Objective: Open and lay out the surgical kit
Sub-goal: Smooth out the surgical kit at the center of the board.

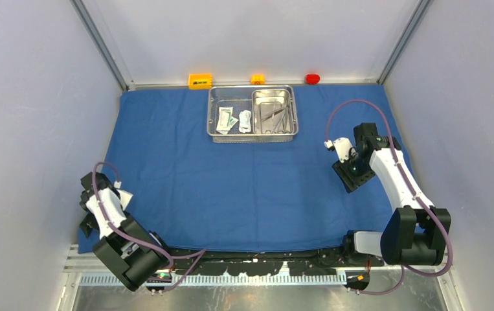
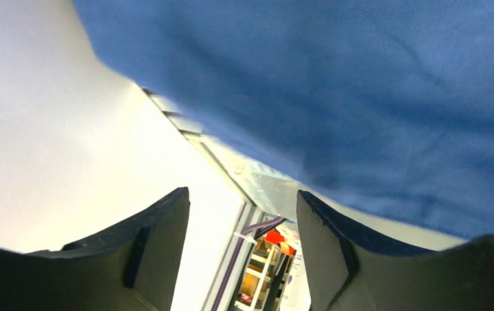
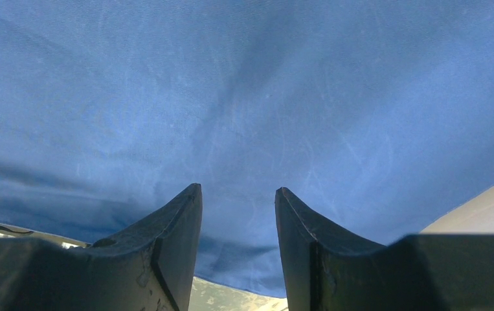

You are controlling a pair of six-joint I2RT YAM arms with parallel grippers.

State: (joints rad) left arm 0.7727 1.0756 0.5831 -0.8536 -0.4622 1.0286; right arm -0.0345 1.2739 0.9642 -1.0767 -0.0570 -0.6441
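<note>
Right fingers (image 3: 174, 241) apart, above blue cloth (image 3: 244, 97)

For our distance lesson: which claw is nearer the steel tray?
Right. The right claw sits over the cloth, near-right of the tray; the left claw is far off at the cloth's near-left corner.

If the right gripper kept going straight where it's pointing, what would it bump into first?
Most likely the blue cloth: it fills the view straight ahead of the right gripper, which is open and empty. How near is unclear.
</note>
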